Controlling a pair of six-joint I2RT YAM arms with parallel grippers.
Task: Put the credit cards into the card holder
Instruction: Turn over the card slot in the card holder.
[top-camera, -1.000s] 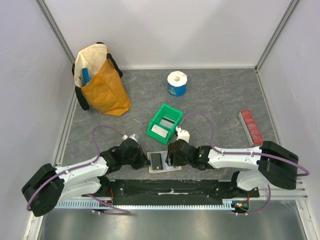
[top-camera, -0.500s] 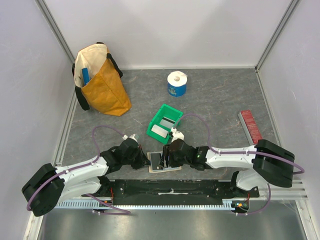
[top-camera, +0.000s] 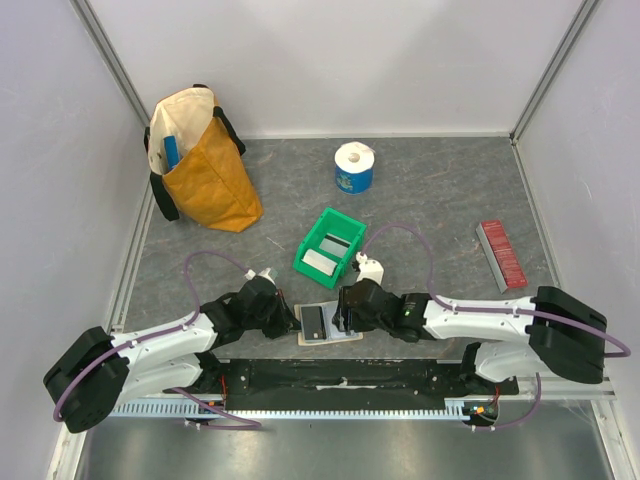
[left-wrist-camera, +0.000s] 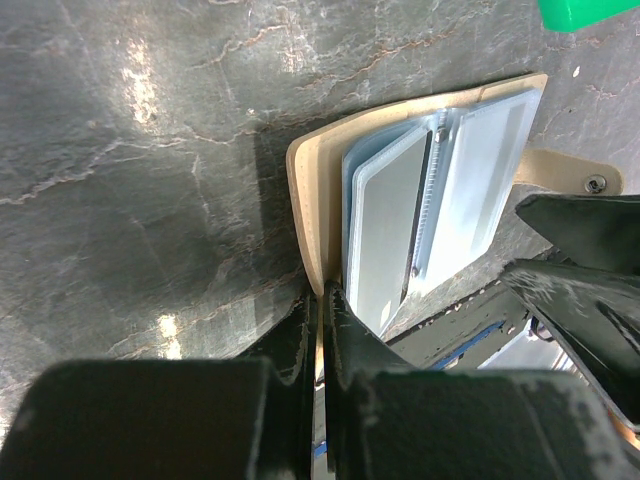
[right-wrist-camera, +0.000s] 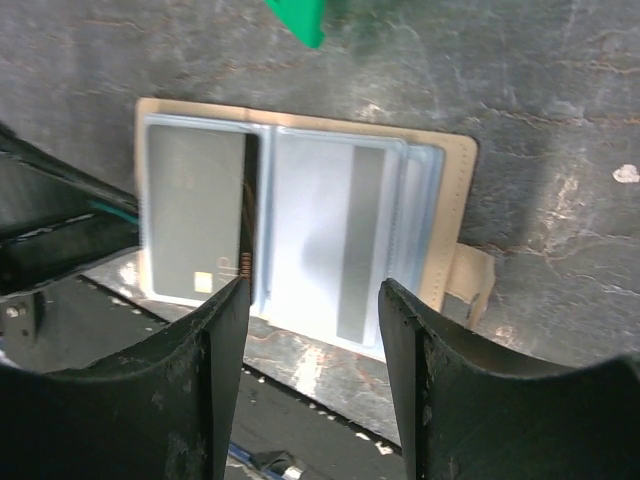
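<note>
The card holder lies open on the grey worktop at about 6 o'clock, close to the near edge and between the two arms. The left claw comes in from 9 o'clock. In the left wrist view the left claw is closed, and its fingers pinch the tan cover of the card holder at its near edge. The clear inner pockets fan upward from there.

The right claw reaches in from 3 o'clock. Seen from the right wrist, the right claw has its fingers spread wide over the open card holder, gripping nothing. Whether the fingertips touch the pockets cannot be told. A dark card sits in the pocket at 9 o'clock, and a striped pale card sits in the pocket beside it. The closing tab sticks out at 3 o'clock.

A green bin stands just beyond the holder at 12 o'clock, with two pale cards lying flat inside it. Further on at 12 o'clock stands a white paper roll. A yellow bag stands at 10 o'clock. A red ridged strip lies at 2 o'clock, well apart from the holder.
</note>
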